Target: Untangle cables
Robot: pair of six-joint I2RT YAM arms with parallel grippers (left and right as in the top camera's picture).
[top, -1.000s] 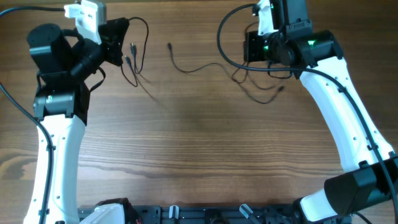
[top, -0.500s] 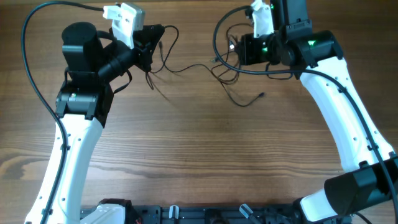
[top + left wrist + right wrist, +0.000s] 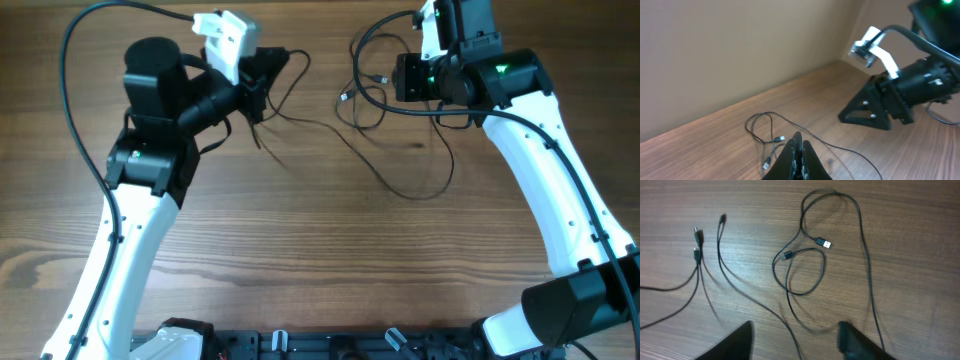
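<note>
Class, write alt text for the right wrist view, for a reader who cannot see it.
Thin black cables lie in loose loops on a wooden table, with a silver-tipped plug near the middle and three plug ends at the left. The right gripper, at the bottom edge, is open and holds nothing.

Two thin cables [image 3: 826, 243] [image 3: 696, 251], two robot arms [image 3: 130, 240] [image 3: 560, 200], one table [image 3: 320, 270].

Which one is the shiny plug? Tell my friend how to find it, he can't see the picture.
Look at the wooden table just ahead of the open right gripper, where thin black cables curl into loops. Under the tallest loop lies the silver-tipped plug. The dark plug beside it has less shine, and that tells them apart.
</note>
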